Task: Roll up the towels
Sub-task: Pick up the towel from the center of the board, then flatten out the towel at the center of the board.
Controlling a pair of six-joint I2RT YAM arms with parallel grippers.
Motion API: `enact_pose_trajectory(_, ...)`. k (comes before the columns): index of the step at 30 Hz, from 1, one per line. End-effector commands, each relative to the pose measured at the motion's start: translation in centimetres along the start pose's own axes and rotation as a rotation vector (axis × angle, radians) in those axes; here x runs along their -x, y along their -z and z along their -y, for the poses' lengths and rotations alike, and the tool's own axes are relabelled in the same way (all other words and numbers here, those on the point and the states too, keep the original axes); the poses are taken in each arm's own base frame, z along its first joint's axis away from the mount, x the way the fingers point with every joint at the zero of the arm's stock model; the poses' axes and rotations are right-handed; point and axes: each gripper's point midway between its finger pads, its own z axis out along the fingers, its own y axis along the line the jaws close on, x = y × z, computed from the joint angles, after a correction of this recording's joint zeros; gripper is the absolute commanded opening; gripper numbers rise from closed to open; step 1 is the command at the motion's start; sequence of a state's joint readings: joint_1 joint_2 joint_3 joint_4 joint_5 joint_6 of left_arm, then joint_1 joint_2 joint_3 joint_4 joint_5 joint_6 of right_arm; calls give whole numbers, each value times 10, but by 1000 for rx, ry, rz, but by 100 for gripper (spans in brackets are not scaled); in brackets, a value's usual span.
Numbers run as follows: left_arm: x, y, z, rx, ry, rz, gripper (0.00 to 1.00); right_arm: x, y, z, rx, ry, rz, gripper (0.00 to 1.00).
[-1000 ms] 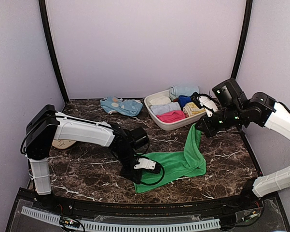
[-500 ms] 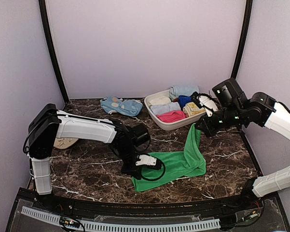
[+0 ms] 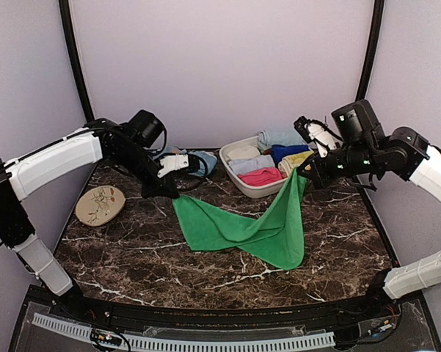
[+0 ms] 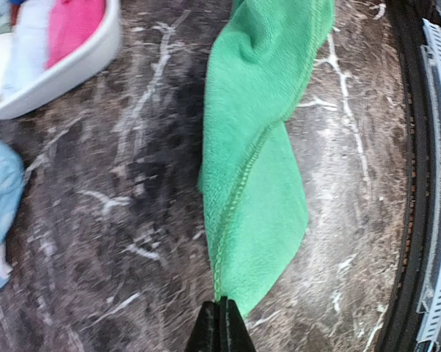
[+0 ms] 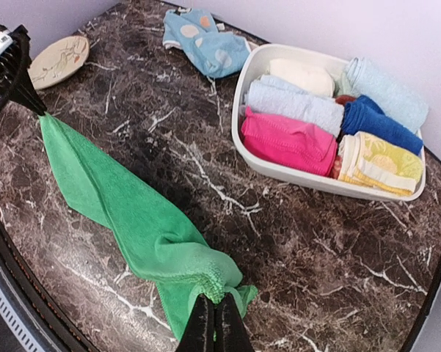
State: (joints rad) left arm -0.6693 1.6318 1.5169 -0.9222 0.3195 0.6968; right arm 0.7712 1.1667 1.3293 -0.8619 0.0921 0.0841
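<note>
Left arm has swung way up and back since a second ago. It was down low, well in front of the white tub [image 3: 251, 190], and now the left gripper [image 3: 170, 195] sits out to the tub's left, having dragged a corner of the green towel [image 3: 235, 227] along. The towel was bunched flat in front of the tub before; now it's strung out between both grippers.

Closest in, the towel's middle sags onto the marble table [image 3: 132, 257] in front of the tub, with a folded lobe lowest, in front of the tub's right end. One edge climbs left to the left gripper, fingers pinched tight together on that corner. The other climbs to the right gripper [image 3: 303, 176], also clamped on a corner, just off the tub's right end and up off the table.

Well apart to the tub's left is a tan oval disc [image 3: 100, 204] with a leaf print. The tub itself is stuffed with rolled cloths [image 3: 262, 176]: pink, white, pale blue, dark blue, yellow. Just beside its left end, toward the back wall, lies a crumpled light blue cloth [image 3: 198, 160].
</note>
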Motion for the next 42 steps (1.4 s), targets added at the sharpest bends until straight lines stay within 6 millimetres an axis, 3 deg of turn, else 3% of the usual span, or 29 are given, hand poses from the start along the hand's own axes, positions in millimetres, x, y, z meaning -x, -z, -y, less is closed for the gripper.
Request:
enact_pose_trajectory(1, -19, 74, -70, 358, 32, 27, 0, 35, 16, 11, -39, -8, 109, 0)
enact_pose_trajectory(4, -25, 126, -92, 534, 25, 64, 0, 39, 19, 10, -30, -9, 109, 0)
enact_pose_trajectory(7, -29, 159, -87, 612, -8, 63, 0, 42, 24, 5, -2, -19, 115, 0)
enact_pose_trajectory(14, -37, 208, -41, 646, -38, 87, 0, 47, 54, -9, 95, -77, 171, 0)
enact_pose_trajectory(21, -57, 248, 12, 660, -39, 87, 0, 29, 80, -17, 159, -145, 150, 0)
enact_pose_trajectory(26, -75, 266, 41, 657, -24, 57, 0, 18, 95, -11, 131, -171, 140, 0)
enact_pose_trajectory(29, -85, 263, 49, 650, -13, 33, 0, 12, 88, -8, 107, -172, 113, 0)
enact_pose_trajectory(33, -104, 232, 39, 634, 3, -32, 0, -2, 49, -3, 66, -155, 41, 0)
enact_pose_trajectory(42, -147, 117, -59, 718, -12, -247, 0, -33, -72, 44, -6, -147, -114, 0)
